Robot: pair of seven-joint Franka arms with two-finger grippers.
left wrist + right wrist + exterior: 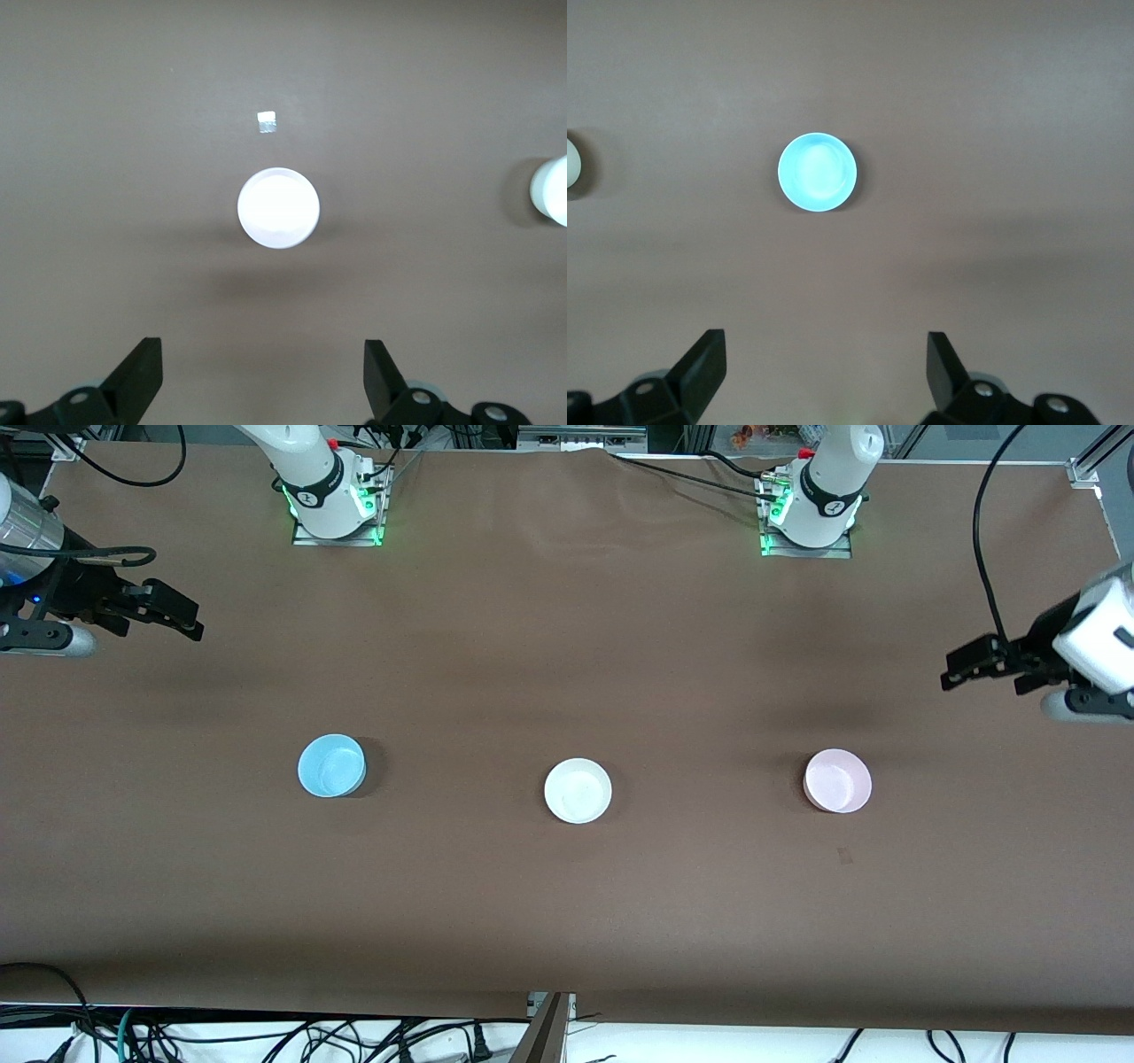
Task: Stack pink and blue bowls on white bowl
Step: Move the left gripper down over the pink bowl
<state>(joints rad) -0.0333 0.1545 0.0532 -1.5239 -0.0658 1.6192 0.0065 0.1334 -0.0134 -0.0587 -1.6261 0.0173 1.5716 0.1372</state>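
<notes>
Scanning front view from the right arm's end of the table (567,921) across: right gripper (173,611) is hovering high over bare cloth at that end, fingers spread wide, holding nothing; arm is waiting. Blue bowl (331,765) is sitting upright on the cloth, well apart from the gripper and nearer the front cam than it appears; right wrist view is showing it centred ahead of the open fingers (704,367). White bowl (578,790) is sitting mid-table, upright, empty, roughly in line w/ the other two, slightly nearer the front cam. Pink bowl (837,780) is sitting toward the left arm's end, upright, apart from everything (washing out to near-white in the left wrist view, where a small pale tag (266,121) is lying on the cloth near it). Left gripper (988,666) is hanging over bare cloth at that end, fingers fully apart, empty; already moving. Handling, judged: bowls are looking glossy, rigid, light, prob. ceramic or hard plastic, so slippery on the pads and chippable if dropped; best hold is prob. pinching the rim wall, one finger inside and one outside, then lowering gently into the white one. Similar sizes, so nesting may be sitting shallow and could rock. Count: 1 blue, 1 white, 1 pink = 3 bowls; 2 grippers; nothing stacked yet.
</notes>
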